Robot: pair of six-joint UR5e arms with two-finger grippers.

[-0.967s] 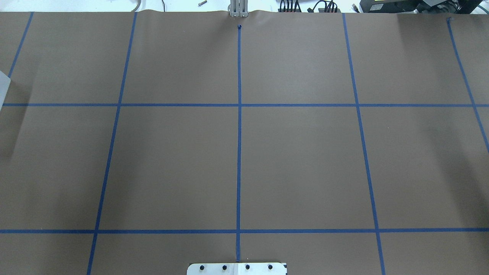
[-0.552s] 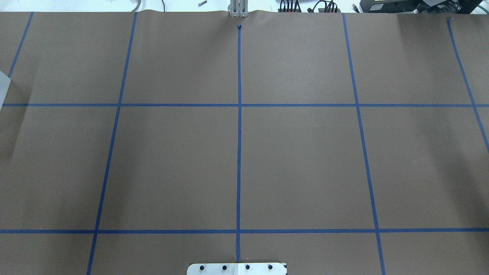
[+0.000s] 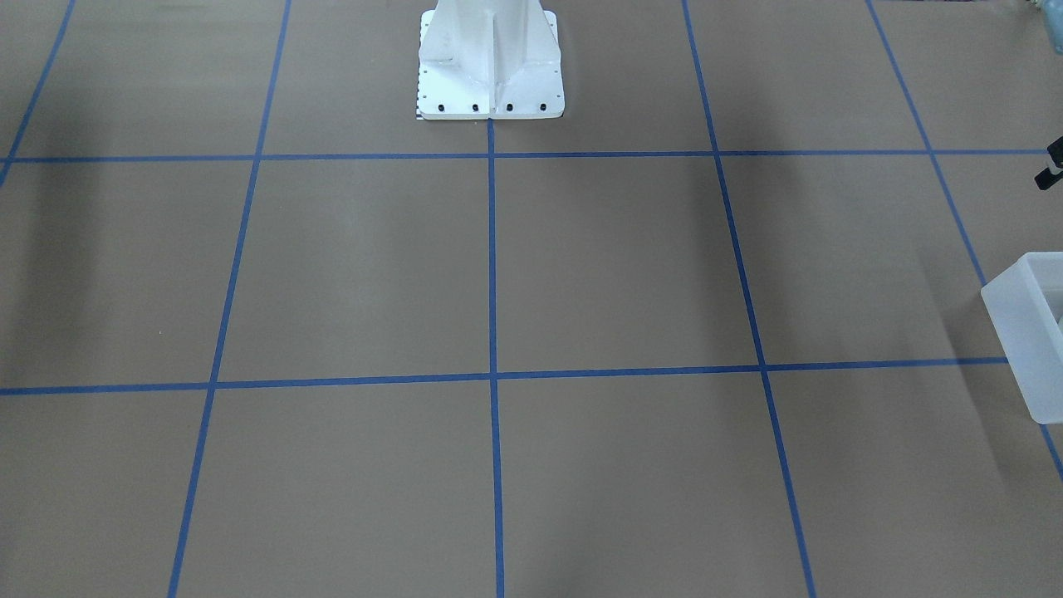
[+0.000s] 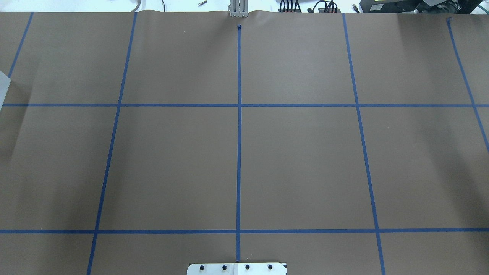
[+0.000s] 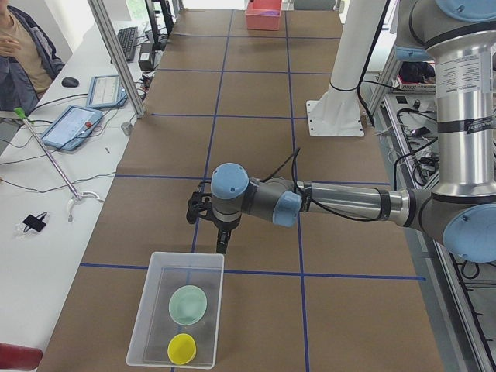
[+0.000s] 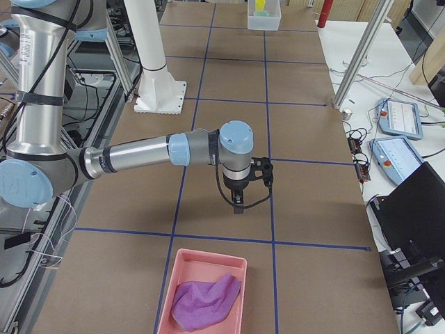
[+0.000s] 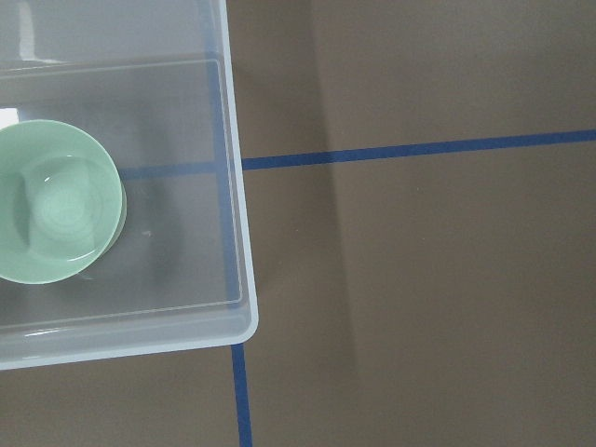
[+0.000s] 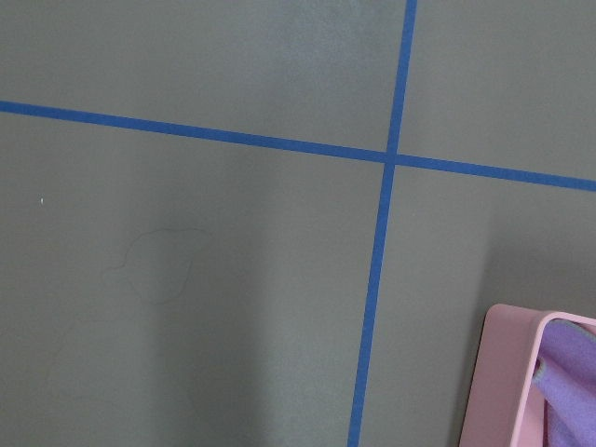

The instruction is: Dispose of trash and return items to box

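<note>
The frosted-white box (image 5: 147, 325) stands at the table's left end. The mint-green bowl (image 5: 188, 304) and the yellow cup (image 5: 182, 349) sit inside it. The left wrist view shows the bowl (image 7: 56, 214) near the box's middle. My left gripper (image 5: 222, 244) hangs just beside the box's end, above the table; I cannot tell whether it is open or shut. My right gripper (image 6: 238, 204) hangs above the table near a pink bin (image 6: 174, 292) that holds a purple cloth (image 6: 205, 299); I cannot tell its state either.
The brown table (image 4: 298, 164) carries a blue tape grid. The white robot base (image 3: 490, 66) stands at mid-table. The box's edge shows at the front view's right (image 3: 1030, 332). The pink bin's corner (image 8: 507, 372) and the cloth (image 8: 568, 372) show in the right wrist view.
</note>
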